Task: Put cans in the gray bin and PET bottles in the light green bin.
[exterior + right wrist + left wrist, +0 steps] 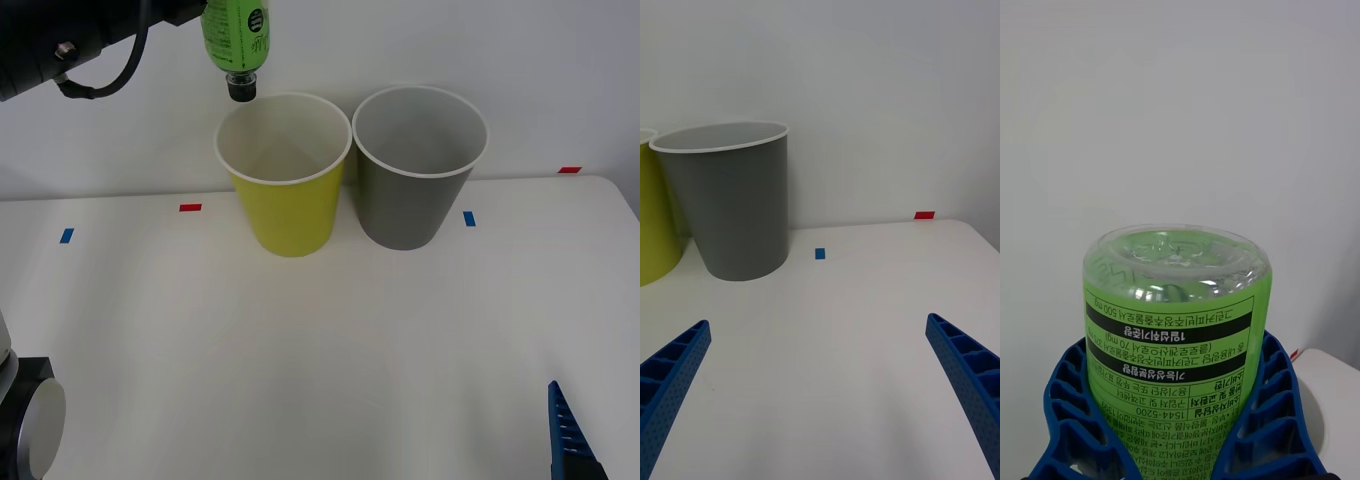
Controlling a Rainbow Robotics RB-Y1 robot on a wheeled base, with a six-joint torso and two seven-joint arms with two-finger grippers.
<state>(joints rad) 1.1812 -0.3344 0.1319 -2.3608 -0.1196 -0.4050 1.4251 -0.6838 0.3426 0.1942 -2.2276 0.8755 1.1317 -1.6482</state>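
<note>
Item: PET bottle (237, 40), bright green printed label, black cap. Held upside down, cap pointing down, raised above the table (320, 340) just over the far-left rim of the light green bin (288, 200), cap close to the rim but not touching it.

Item: left gripper (1180, 420). Blue ribbed fingers (1071, 412) curved around the bottle on both sides in the left wrist view, jaws closed on its labelled body; clear bottle base stood uppermost there.

Item: light green bin, white rim, white inside. Upright at the far middle of the table, just beside the gray bin (415, 185) on that bin's left; whether the two touched could not be told.

Item: gray bin, white rim, pale inside. Upright.

Item: right gripper (820, 390). Well above the near right of the table, jaws wide apart, holding nothing.

Item: small blue tape mark (820, 253) on the table near the gray bin's base; red tape mark (923, 215) at the far edge.
</note>
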